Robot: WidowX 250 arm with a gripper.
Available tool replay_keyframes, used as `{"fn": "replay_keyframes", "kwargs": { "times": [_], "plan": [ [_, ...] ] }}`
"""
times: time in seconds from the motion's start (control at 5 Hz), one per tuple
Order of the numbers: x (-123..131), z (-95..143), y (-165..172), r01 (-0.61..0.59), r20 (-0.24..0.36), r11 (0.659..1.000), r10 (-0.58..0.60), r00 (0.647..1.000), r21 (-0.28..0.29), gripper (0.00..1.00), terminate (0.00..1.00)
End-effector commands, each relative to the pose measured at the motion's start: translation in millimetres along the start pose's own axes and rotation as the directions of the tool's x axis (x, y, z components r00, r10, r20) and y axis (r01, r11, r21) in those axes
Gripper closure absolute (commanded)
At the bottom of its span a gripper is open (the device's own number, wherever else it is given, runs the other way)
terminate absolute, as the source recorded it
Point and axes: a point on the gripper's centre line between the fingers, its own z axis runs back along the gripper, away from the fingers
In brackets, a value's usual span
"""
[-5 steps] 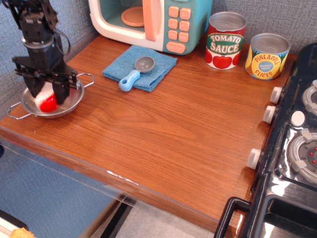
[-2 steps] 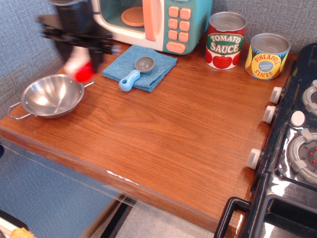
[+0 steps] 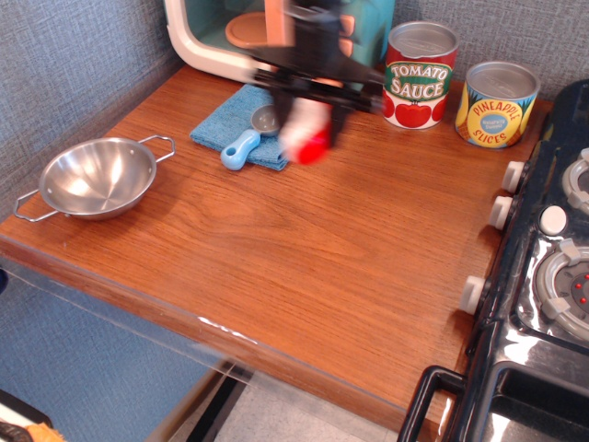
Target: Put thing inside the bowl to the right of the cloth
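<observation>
Above the right edge of the small blue terry cloth (image 3: 260, 126), the blurred black gripper (image 3: 308, 138) hung closed on the red-and-white toy wedge (image 3: 306, 140), held clear for carrying. Shiny steel two-handled bowl (image 3: 96, 179) sat empty, far left.

A wooden counter (image 3: 304, 249) fills the middle. Behind it rises a grey textured wall (image 3: 74, 55); a toy microwave (image 3: 230, 32) stands at its back edge, a black stove (image 3: 543, 276) along its right side.
</observation>
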Motion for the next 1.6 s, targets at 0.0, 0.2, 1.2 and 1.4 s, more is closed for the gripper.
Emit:
{"fn": "replay_keyframes", "kwargs": {
  "times": [0.0,0.2,1.2,1.4],
  "plan": [
    [27.6,-9.8,-45.7,0.005,0.024,0.999,-0.007,1.000,0.049,1.00,0.00],
    [32.6,-20.1,-47.5,0.028,0.044,0.999,-0.030,0.999,0.039,1.00,0.00],
    [29.9,35.9,-28.1,0.086,0.134,0.994,-0.076,0.988,-0.069,0.00,0.00],
    [-6.8,77.0,-9.5,0.086,0.165,0.996,-0.084,0.983,-0.005,0.00,0.00]
  ]
}}
